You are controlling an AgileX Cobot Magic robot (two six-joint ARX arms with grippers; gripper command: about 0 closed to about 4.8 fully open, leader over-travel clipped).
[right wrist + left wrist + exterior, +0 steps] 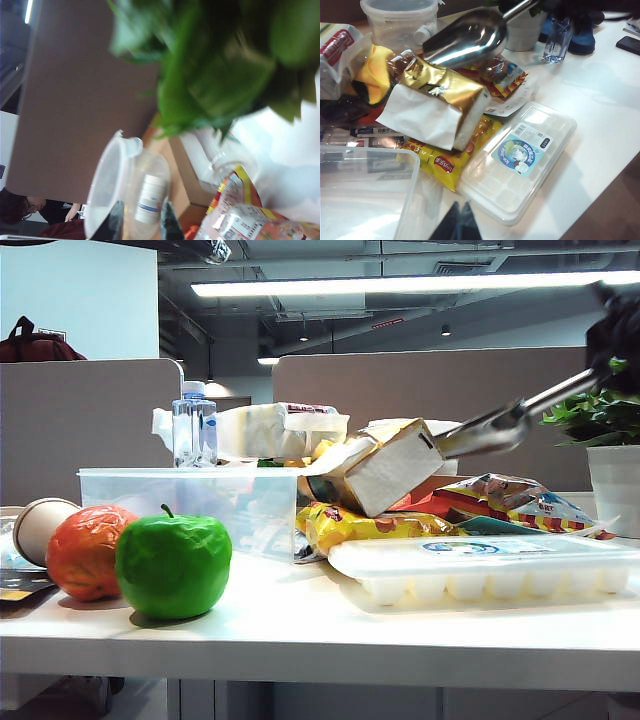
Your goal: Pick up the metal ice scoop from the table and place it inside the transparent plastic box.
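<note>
The metal ice scoop [490,430] hangs in open air above the snack-packet heap [450,100]; beneath it a gold-topped carton [385,465] juts up, and a potted plant [605,420] crowds its handle end.

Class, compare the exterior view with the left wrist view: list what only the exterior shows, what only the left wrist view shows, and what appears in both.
Only the exterior view: the green apple and the orange fruit beside it on the table.

Only the left wrist view: the left gripper, low over the table.

Both: the metal ice scoop lifted above the snack packets, the transparent plastic box, the ice-cube tray, the gold-topped packet, the potted plant, the lidded tub.
</note>
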